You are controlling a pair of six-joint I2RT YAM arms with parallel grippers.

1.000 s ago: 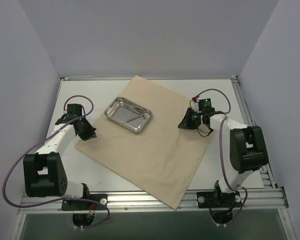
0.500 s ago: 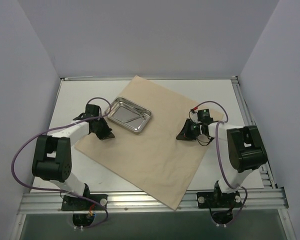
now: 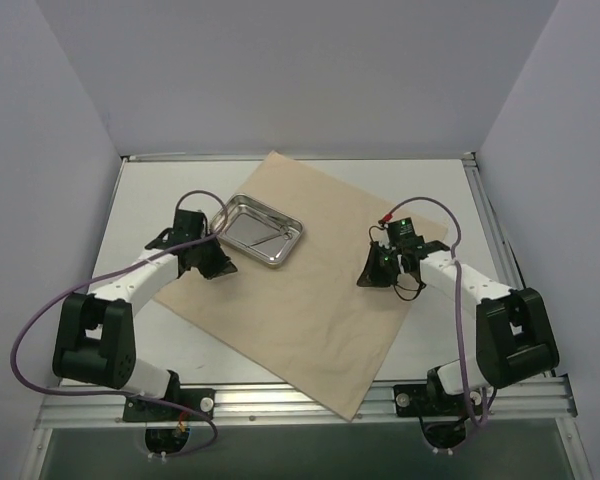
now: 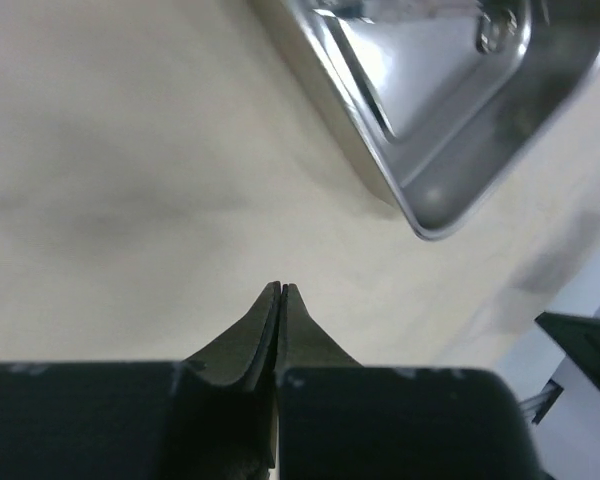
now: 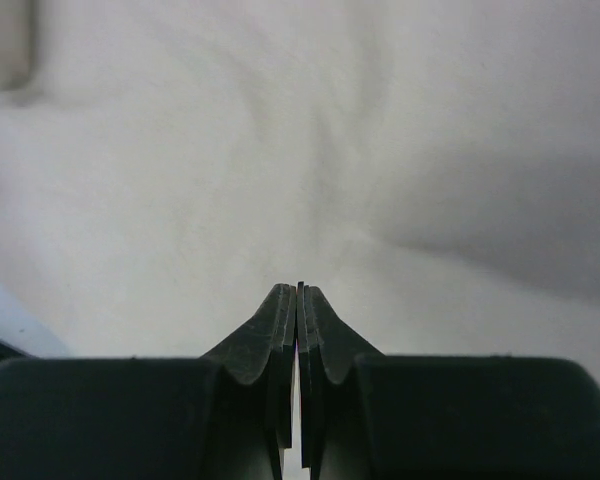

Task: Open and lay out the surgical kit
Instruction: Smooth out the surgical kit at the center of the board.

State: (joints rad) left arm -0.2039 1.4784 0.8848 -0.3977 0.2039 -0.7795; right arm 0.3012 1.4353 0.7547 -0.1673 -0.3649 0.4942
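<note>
The tan wrap sheet (image 3: 310,300) lies spread open as a large square on the table. The shiny steel tray (image 3: 242,248) stands on its far left part, with thin metal instruments (image 3: 265,240) lying inside. My left gripper (image 3: 226,270) is shut and empty, low over the sheet just in front of the tray's near corner. The left wrist view shows the shut tips (image 4: 281,287) with the tray's rim (image 4: 380,170) ahead to the right. My right gripper (image 3: 364,278) is shut over the sheet's right part. The right wrist view (image 5: 300,287) shows mostly bare sheet (image 5: 280,150) ahead, with a corner of the tray at the top left.
The sheet's near corner (image 3: 352,412) overhangs the metal rail at the table's front edge. White table surface (image 3: 145,200) shows left of the sheet and along the right side (image 3: 480,240). Grey walls enclose the table on three sides.
My left gripper has swung right from the sheet's left corner to just in front of the tray. My right gripper has shifted slightly nearer over the sheet. Both stayed shut.
</note>
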